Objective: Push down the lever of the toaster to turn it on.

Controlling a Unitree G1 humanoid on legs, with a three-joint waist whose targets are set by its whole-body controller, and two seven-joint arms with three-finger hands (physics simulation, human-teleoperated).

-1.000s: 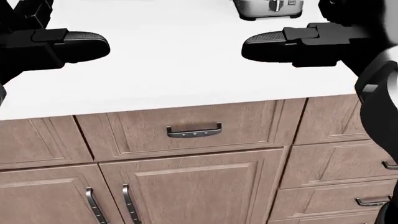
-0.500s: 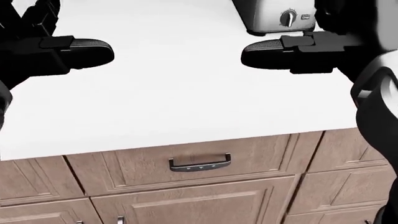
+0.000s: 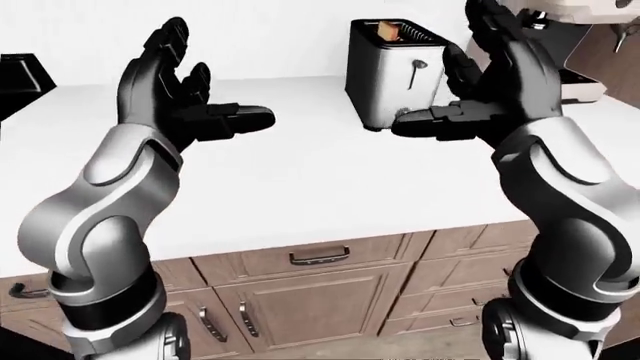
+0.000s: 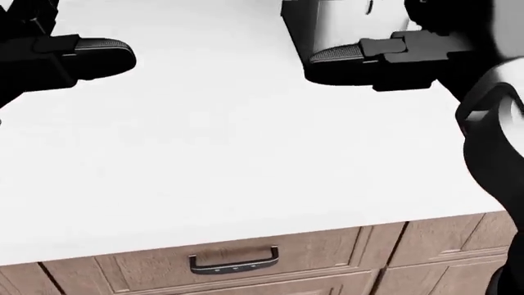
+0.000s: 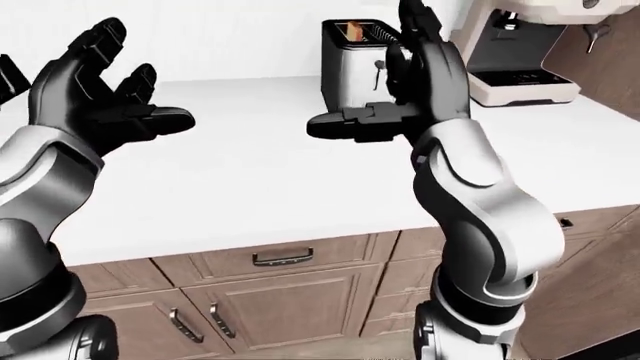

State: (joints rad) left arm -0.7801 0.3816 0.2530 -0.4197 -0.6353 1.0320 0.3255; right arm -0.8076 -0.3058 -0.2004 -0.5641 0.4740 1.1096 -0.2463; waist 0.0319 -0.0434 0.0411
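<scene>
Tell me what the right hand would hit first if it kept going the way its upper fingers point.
Likely the toaster: the right hand is open beside its lever side, fingers angled up and away. Depth is unclear; they could pass just right of it.

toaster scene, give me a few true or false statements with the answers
1. The toaster stands on the white counter. True.
2. The right robot hand is closed around the toaster's lever. False: its fingers are spread open and hold nothing.
3. Bread shows in a toaster slot. True.
4. The left robot hand holds a cup. False: it is open and empty.
5. A coffee machine stands to the toaster's right in the right-eye view. True.
</scene>
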